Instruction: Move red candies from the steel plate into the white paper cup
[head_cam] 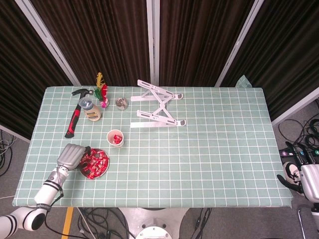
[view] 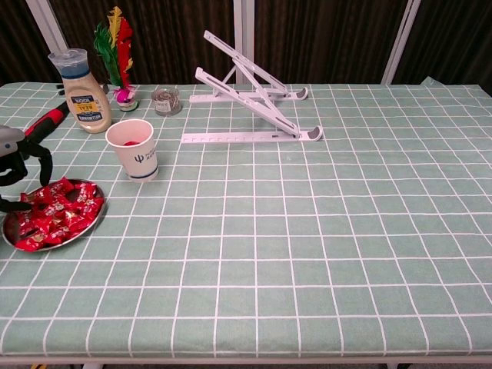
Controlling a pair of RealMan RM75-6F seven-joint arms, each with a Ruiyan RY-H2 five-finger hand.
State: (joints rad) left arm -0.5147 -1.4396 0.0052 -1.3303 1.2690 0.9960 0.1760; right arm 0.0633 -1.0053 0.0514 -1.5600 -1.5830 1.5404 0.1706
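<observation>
While the left hand (head_cam: 71, 155) hovers at the left rim of the steel plate (head_cam: 104, 169), its dark fingers (view: 24, 161) hang apart over the red candies (view: 58, 213) and hold nothing. The forearm slants down from the plate toward the table's near left edge. The white paper cup (view: 134, 150), with red showing inside, stands just beyond the plate, apart from it. Right of the plate the green checked cloth (head_cam: 209, 154) lies bare. The right hand (head_cam: 299, 177) hangs off the table's near right corner; whether its fingers are apart or closed cannot be told.
</observation>
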